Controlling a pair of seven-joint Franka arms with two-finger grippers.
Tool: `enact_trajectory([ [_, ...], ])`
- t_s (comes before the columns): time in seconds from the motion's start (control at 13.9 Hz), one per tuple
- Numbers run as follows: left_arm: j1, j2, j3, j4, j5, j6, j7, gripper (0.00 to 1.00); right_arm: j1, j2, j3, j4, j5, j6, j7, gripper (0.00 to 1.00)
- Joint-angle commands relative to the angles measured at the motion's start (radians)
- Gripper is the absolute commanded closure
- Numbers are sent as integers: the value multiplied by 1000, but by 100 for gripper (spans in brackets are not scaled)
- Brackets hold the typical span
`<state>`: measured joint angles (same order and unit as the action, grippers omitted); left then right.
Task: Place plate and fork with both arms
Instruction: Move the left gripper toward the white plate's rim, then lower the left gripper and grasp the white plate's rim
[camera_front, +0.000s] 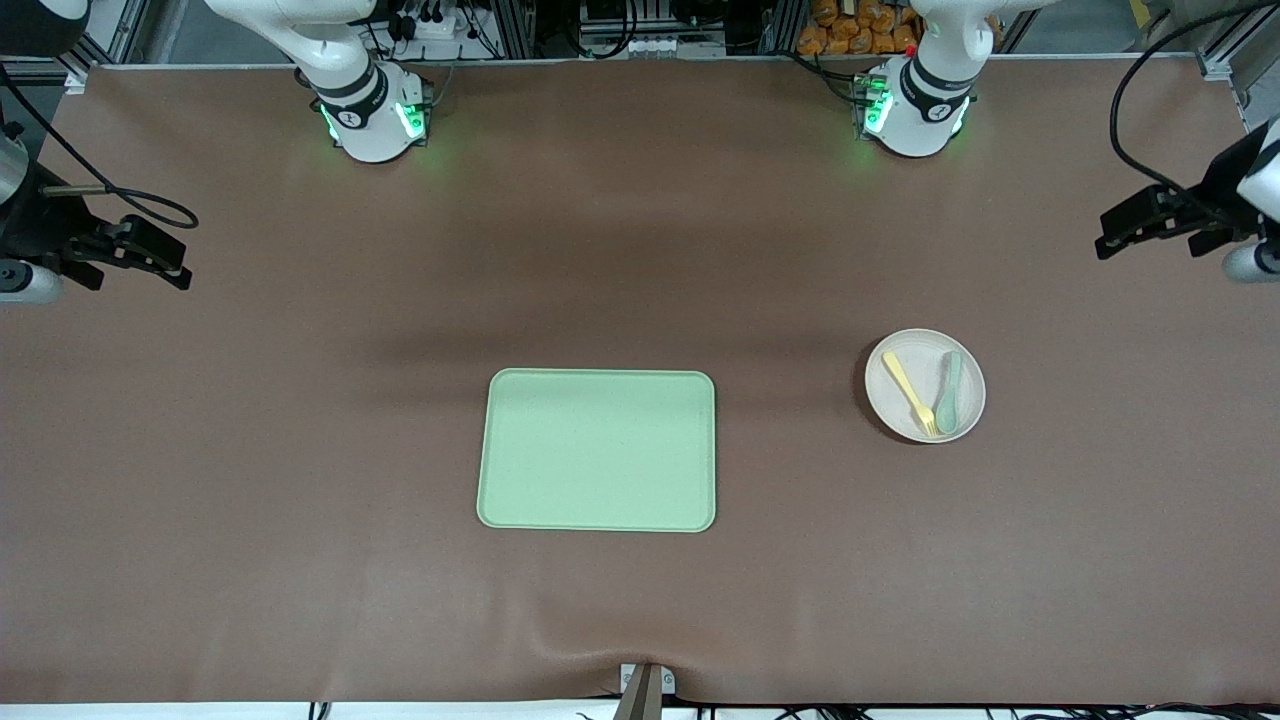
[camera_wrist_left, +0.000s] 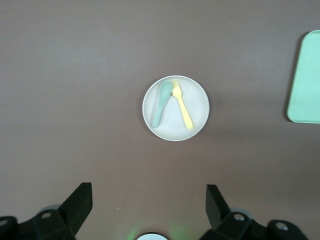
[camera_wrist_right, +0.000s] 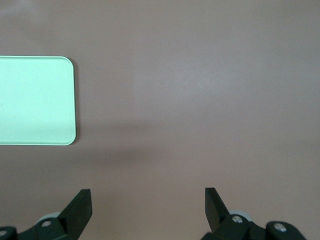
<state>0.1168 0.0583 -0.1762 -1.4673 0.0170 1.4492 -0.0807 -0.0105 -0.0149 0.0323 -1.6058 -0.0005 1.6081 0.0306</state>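
A: What does the brown counter (camera_front: 300, 450) carry?

B: A light-green tray (camera_front: 597, 450) sits in the lower centre of the front view. The plate (camera_front: 925, 385) lies at centre right, toward the left arm's end of the counter, well apart from the tray.

A: And the fork?

B: The fork (camera_front: 909, 393) lies on the plate, tines toward the front camera, with a grey-green spoon (camera_front: 949, 392) just beside it on the same plate. Their heads converge; the handles splay apart.

A: Where are the hands?

B: The left hand (camera_front: 1150, 225) hangs at the right edge of the front view, over bare counter, fingers spread and holding nothing. Its wrist view shows the plate in the middle of the frame, between the two dark fingers (camera_wrist_left: 80, 202). The right hand (camera_front: 140, 255) hangs at the left edge, likewise spread and empty; its wrist view catches a corner of the tray at left centre.
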Motion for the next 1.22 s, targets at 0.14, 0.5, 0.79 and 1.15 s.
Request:
enact_trajectory([
  [0.14,4,142,0,3,29,69,1,0,9,-22,-11,-19,16,4,-11,0],
  [0.5,57,156,0,-272,31,414,-8,0,12,-17,-8,-19,22,7,-11,0],
  [0.79,93,193,-3,-442,28,667,-5,0,7,-17,-9,-19,23,3,-14,0],
  [1.15,127,259,-3,-571,28,865,7,0,9,-17,-9,-19,23,3,-12,0],
])
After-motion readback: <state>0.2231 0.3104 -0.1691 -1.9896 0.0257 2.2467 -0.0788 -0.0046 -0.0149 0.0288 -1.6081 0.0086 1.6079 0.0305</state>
